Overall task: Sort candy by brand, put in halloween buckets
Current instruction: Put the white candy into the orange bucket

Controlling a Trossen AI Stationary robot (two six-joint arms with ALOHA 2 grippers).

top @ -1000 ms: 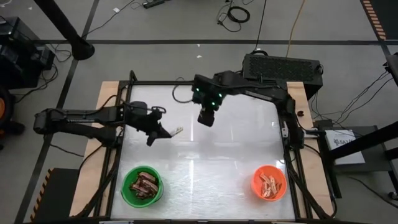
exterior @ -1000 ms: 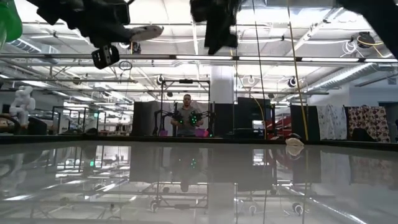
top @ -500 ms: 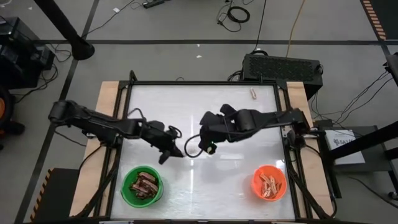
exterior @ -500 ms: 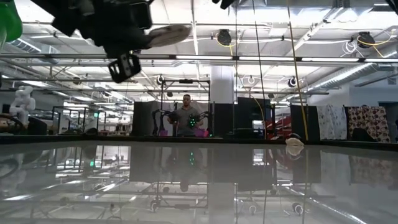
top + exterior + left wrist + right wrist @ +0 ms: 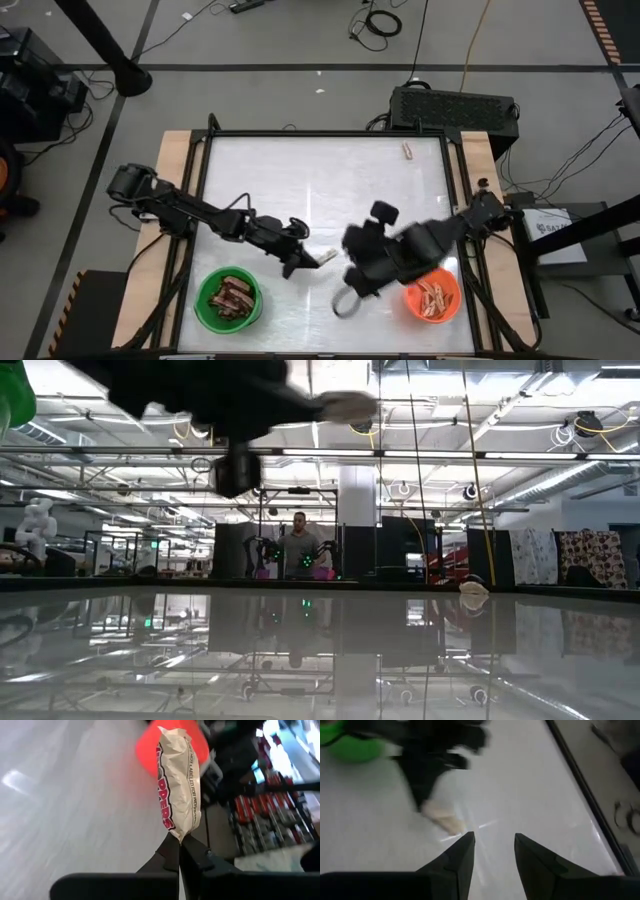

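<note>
My left gripper [image 5: 303,260] hangs above the table's near middle, shut on a pale cream wrapped candy [image 5: 325,257], which also shows in the left wrist view [image 5: 179,785] and the low view [image 5: 345,405]. My right gripper [image 5: 492,845] is open and empty, just right of that candy in the high view [image 5: 352,278] and pointing toward it. The green bucket [image 5: 228,298] at the near left holds dark reddish-brown candies. The orange bucket [image 5: 432,293] at the near right holds pale ones. The green bucket is raised above the table. My left gripper pinches the candy's crimped end [image 5: 179,836] between its two fingertips. The fingers come from the table's left and lie along the candy, which sticks out past them toward the orange bucket [image 5: 170,750]. The candy is lifted clear of the table.
One more small candy [image 5: 408,150] lies at the table's far right corner by the frame. The white table top [image 5: 330,190] is ringed by a dark frame. A black box [image 5: 455,105] sits beyond the far right edge. A person stands far off in the room [image 5: 300,545].
My left gripper has carried the cream candy toward the table's near edge and right, staying shut on it, to between the two buckets. My right gripper has swung from the far middle toward the near edge, ending left of the orange bucket.
</note>
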